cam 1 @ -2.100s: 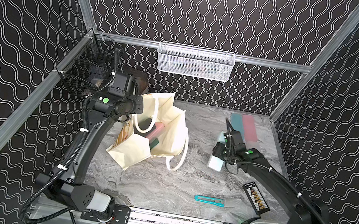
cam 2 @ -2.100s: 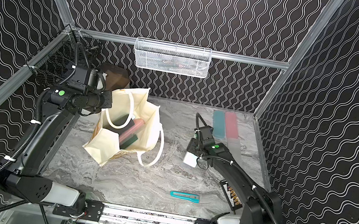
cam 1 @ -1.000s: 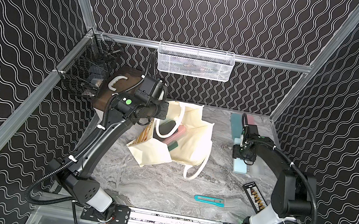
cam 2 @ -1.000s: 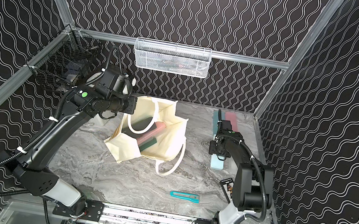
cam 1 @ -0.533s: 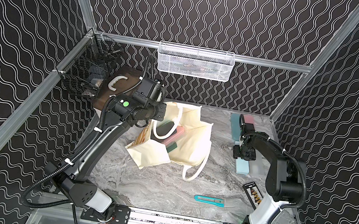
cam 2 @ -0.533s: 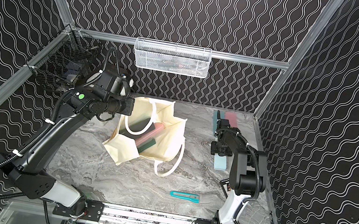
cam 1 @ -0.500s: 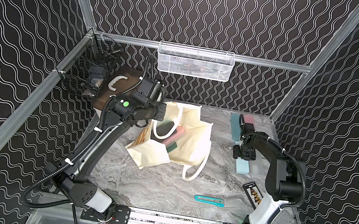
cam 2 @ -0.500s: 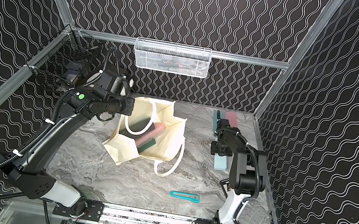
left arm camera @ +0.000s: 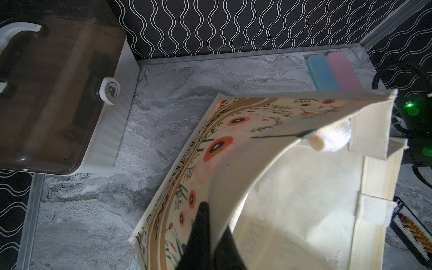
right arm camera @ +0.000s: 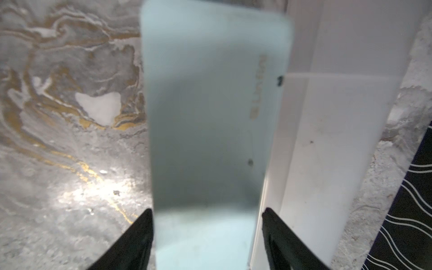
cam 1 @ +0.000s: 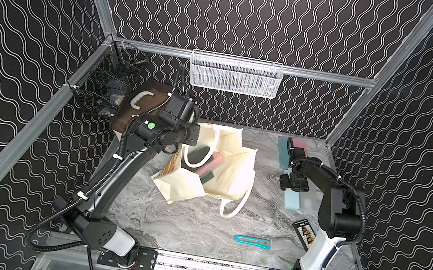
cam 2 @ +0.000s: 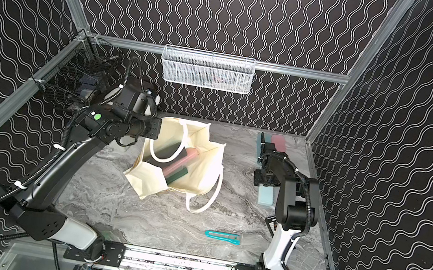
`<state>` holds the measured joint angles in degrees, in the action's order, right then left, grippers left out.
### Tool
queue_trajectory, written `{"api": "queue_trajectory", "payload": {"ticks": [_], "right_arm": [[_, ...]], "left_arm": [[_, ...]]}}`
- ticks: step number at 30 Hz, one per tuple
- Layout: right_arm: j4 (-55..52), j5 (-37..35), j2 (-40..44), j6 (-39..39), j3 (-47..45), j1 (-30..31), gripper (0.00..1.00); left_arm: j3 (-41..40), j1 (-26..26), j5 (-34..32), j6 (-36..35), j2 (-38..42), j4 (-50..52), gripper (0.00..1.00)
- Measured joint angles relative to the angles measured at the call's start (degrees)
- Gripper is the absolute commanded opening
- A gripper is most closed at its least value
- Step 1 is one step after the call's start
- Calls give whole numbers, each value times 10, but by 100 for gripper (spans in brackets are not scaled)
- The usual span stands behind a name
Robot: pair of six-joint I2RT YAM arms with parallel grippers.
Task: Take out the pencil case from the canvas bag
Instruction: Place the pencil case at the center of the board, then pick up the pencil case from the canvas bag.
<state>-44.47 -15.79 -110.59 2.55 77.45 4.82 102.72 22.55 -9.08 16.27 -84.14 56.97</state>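
One teal utility knife [cam 1: 252,241]. One light-blue oblong pencil case [right arm camera: 210,128] flat on the grey marbled table [cam 1: 179,224], long axis near-to-far, between the parted jaws of our right gripper [right arm camera: 207,214]; one white case [right arm camera: 327,152] beside. Our left gripper [left arm camera: 211,224] pinches the cream canvas bag [cam 1: 231,180]; inside, to the right gripper's left, three: black case [cam 1: 199,152], pink case [cam 1: 212,161], green case [cam 1: 207,176]. Farthest, two: teal case [cam 1: 281,152], second pink case [cam 2: 278,142].

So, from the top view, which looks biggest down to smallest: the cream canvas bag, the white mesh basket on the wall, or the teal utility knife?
In a top view:
1. Cream canvas bag
2. White mesh basket, though it hangs higher, likely nearer the camera
3. Teal utility knife, clearly smallest
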Motion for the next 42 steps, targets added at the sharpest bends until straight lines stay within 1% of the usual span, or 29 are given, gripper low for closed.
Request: {"api": "queue_trajectory", "payload": {"ticks": [4, 7, 9, 13, 15, 19, 20, 22, 26, 28, 32, 34, 36, 37, 41, 42], "right_arm": [[0, -2, 3, 0, 2, 0, 76], [1, -1, 21, -5, 4, 0, 76], [3, 1, 48, -8, 3, 0, 76], [39, 13, 130, -45, -8, 0, 77], [63, 22, 172, -68, -23, 1, 81], [119, 37, 252, -151, -54, 1, 97], [130, 49, 269, -169, -60, 1, 99], [151, 80, 302, -197, -78, 1, 99], [221, 162, 377, -251, -159, 1, 99], [233, 195, 403, -274, -188, 1, 99], [259, 251, 450, -309, -204, 7, 99], [268, 270, 477, -322, -210, 23, 99], [267, 271, 505, -333, -214, 49, 99], [266, 268, 519, -334, -214, 67, 97], [256, 244, 549, -334, -201, 167, 89], [253, 233, 552, -334, -197, 202, 88]], "left_arm": [[-1, 0, -2, 0, 2, 0, 0], [-2, 0, -2, 0, 3, 0, 0], [-2, 0, -4, 0, 3, 0, 0], [-2, 0, -6, -5, 6, -3, 0], [-3, 0, -4, -12, 8, -6, 0], [-24, 0, 5, -20, 22, -31, 0], [-33, 0, 9, -27, 25, -41, 0], [-43, -1, 21, -31, 26, -60, 0], [-68, -1, 52, -49, 26, -110, 0], [-83, -1, 69, -59, 28, -141, 0], [-108, -1, 96, -75, 31, -190, 0], [-113, -1, 108, -83, 31, -207, 0], [-118, -1, 119, -87, 31, -219, 0], [-123, -1, 125, -89, 31, -227, 0], [-136, -1, 139, -91, 31, -252, 0], [-137, -1, 140, -91, 31, -255, 0]]}}
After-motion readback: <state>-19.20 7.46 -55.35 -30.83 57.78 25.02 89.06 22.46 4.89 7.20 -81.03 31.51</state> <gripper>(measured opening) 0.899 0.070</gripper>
